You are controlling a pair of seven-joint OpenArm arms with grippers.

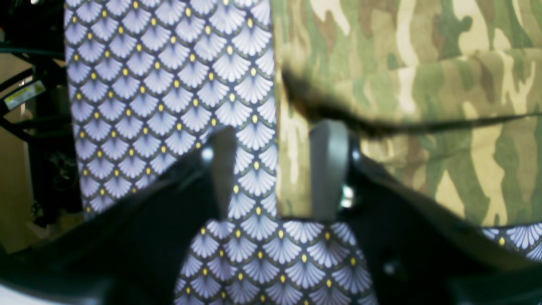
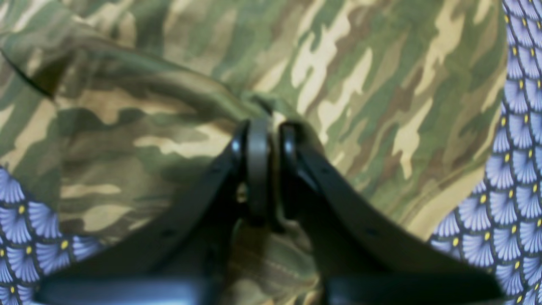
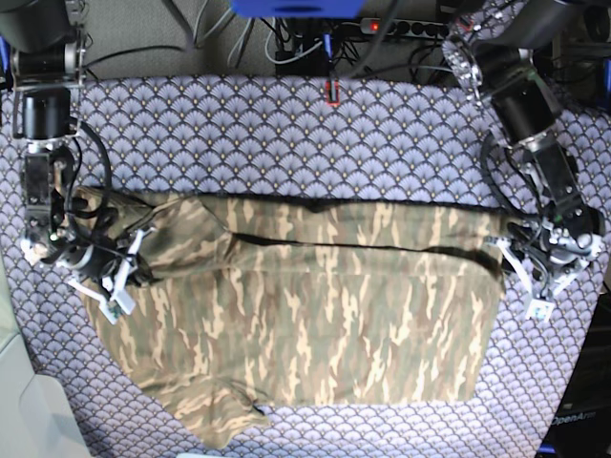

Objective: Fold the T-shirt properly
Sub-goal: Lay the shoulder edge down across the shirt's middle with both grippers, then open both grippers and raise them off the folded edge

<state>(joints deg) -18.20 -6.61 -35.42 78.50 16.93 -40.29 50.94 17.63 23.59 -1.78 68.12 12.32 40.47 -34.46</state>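
The camouflage T-shirt (image 3: 315,315) lies spread on the fan-scale table cloth (image 3: 286,143), with its top part folded over along a dark crease. At the shirt's right edge my left gripper (image 1: 275,169) (image 3: 522,258) stands open. One finger is over the shirt (image 1: 402,84), the other over bare cloth (image 1: 169,84), and nothing is between them. My right gripper (image 2: 273,127) (image 3: 143,250) is at the shirt's left side. Its fingers stand almost together on a raised ridge of the T-shirt (image 2: 338,63) fabric.
The table's edge and a dark frame (image 1: 38,106) show just right of the left gripper. A power strip (image 3: 410,27) and cables lie beyond the table's back edge. A small red object (image 3: 330,92) sits at the back middle of the cloth.
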